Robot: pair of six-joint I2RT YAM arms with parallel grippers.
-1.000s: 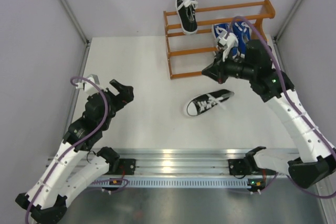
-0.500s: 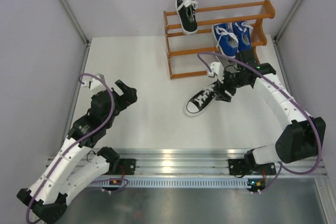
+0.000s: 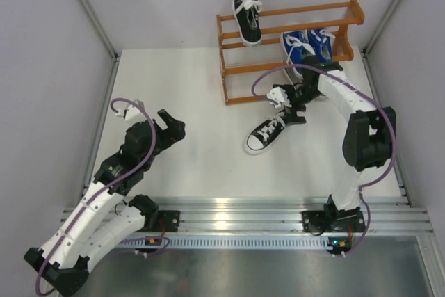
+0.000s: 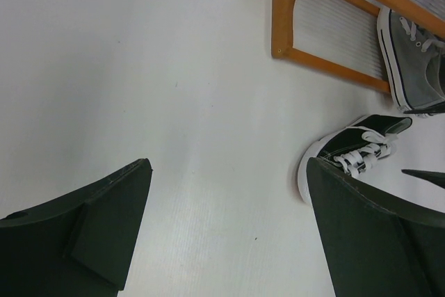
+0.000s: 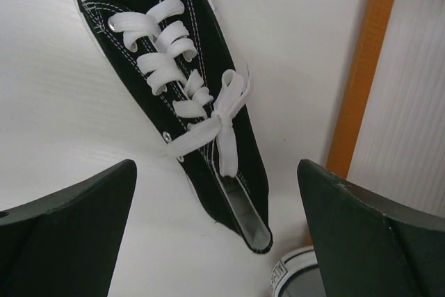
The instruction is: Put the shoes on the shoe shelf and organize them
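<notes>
From above, a white worktop (image 3: 195,95) carries an orange-brown wooden shoe shelf (image 3: 229,67) at the upper right of the frame. A shelved black sneaker (image 3: 247,19) with white laces sits at the left end of the top tier. A blue pair (image 3: 306,45) sits side by side toward the right of the tier below. A loose black sneaker (image 3: 272,133) lies on the worktop just in front of the shelf, right of centre, its white toe pointing to the lower left. The right fingers (image 5: 69,227) are spread wide and hold nothing. They hover over this sneaker's heel end, and its laces, tied in a bow, show between them. The left fingers (image 4: 104,220) are also wide apart and empty, well apart from the shoes at the middle left. From the left wrist, a grey sneaker (image 4: 417,60) shows at the upper right against the shelf's lowest rails. A small dark mark on its white rubber edge is too blurred to read.
</notes>
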